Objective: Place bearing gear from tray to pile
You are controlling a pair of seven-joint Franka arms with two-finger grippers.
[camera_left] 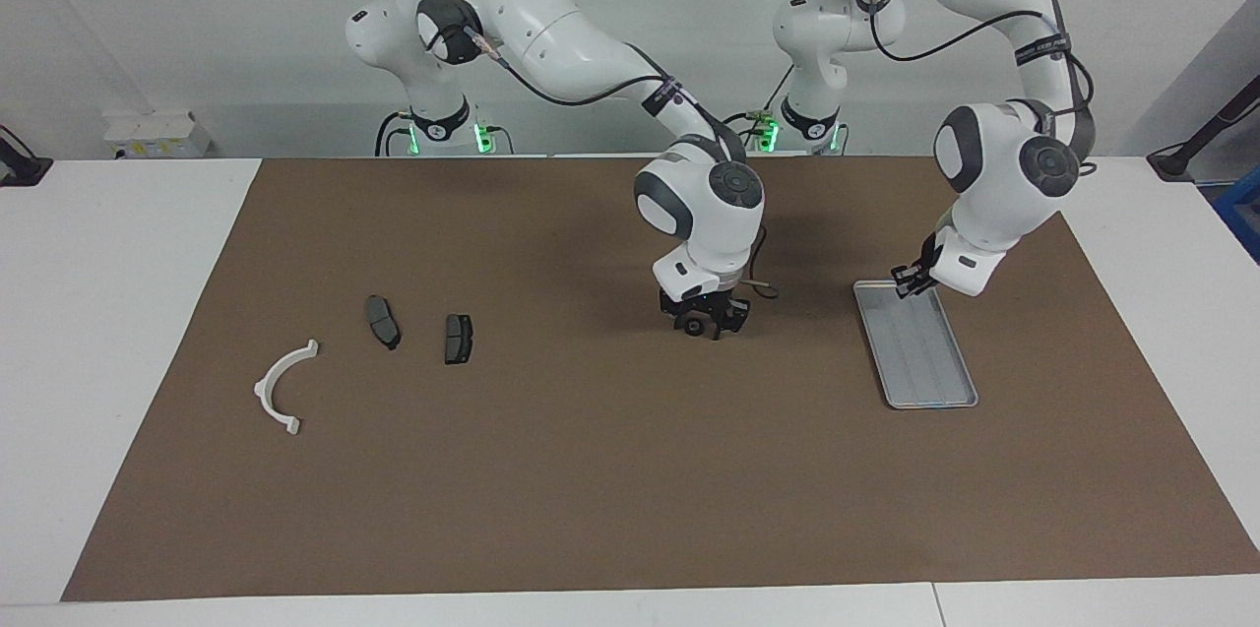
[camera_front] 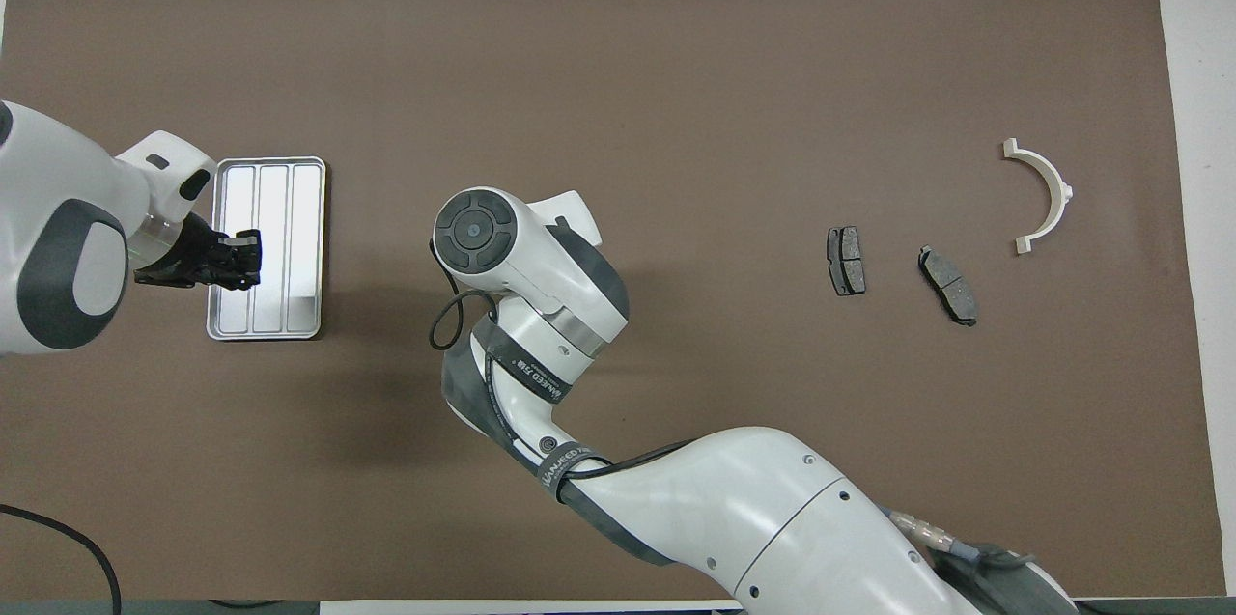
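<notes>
The silver-grey tray point(camera_left: 925, 366) point(camera_front: 275, 209) lies on the brown mat toward the left arm's end, and its visible floor is bare. My left gripper point(camera_left: 911, 281) point(camera_front: 239, 258) hangs over the tray's left long side. My right gripper point(camera_left: 705, 320) is low over the middle of the mat; the overhead view hides it under its own wrist. A small dark round part, seemingly the bearing gear point(camera_left: 695, 328), shows at its lower end. The pile lies toward the right arm's end: a white half-ring bracket point(camera_left: 283, 388) point(camera_front: 1043, 195) and two dark brake pads point(camera_left: 383, 321) point(camera_left: 458, 339).
The brown mat point(camera_left: 591, 489) covers most of the white table. The right arm point(camera_front: 676, 489) stretches across the mat's robot side to the middle. Open mat lies between the right gripper and the brake pads point(camera_front: 847, 261) point(camera_front: 948, 285).
</notes>
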